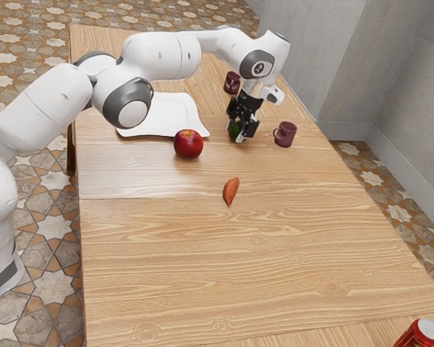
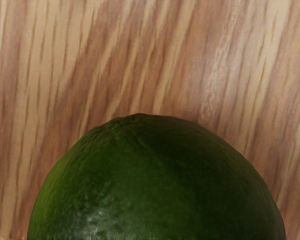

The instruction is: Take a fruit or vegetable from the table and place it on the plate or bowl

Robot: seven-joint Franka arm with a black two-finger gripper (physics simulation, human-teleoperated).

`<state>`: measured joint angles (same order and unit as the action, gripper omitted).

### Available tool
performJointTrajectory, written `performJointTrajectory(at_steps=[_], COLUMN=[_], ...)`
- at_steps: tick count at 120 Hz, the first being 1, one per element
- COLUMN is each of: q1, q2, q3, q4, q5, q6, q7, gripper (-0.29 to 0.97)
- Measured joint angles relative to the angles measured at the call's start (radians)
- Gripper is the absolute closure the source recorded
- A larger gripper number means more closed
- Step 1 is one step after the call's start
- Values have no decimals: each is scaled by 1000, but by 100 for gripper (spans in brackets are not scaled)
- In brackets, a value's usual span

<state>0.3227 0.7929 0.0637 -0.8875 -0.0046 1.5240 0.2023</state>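
The claw (image 1: 239,132) pinched the smooth green lime (image 2: 155,185), and it could slip out and roll before reaching the plate (image 1: 170,112).

You have a dark green lime (image 1: 234,132) (image 2: 157,185) with glossy, finely pitted skin, gripped from two sides by the gripper (image 1: 239,134) low over the wood. In the exterior view a red apple (image 1: 189,144) stands on the table at the lime's 9 o'clock, just beside the plate's near edge. The white square plate (image 1: 170,116) lies flat at the apple's 11 o'clock. An orange-brown pointed vegetable (image 1: 231,191) lies at the apple's 4 to 5 o'clock, apart, its length running 1 to 7 o'clock.
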Motion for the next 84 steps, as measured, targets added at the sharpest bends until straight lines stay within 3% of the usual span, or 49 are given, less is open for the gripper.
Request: performJointTrajectory(at_steps=[65, 75, 84], q1=[-8, -8, -8], q2=[-55, -108, -230], q3=[-1, 0, 0], q4=[0, -37, -186], q5=[9, 9, 11], q6=[-41, -68, -66], q7=[-16, -24, -31], gripper=[33, 34, 34])
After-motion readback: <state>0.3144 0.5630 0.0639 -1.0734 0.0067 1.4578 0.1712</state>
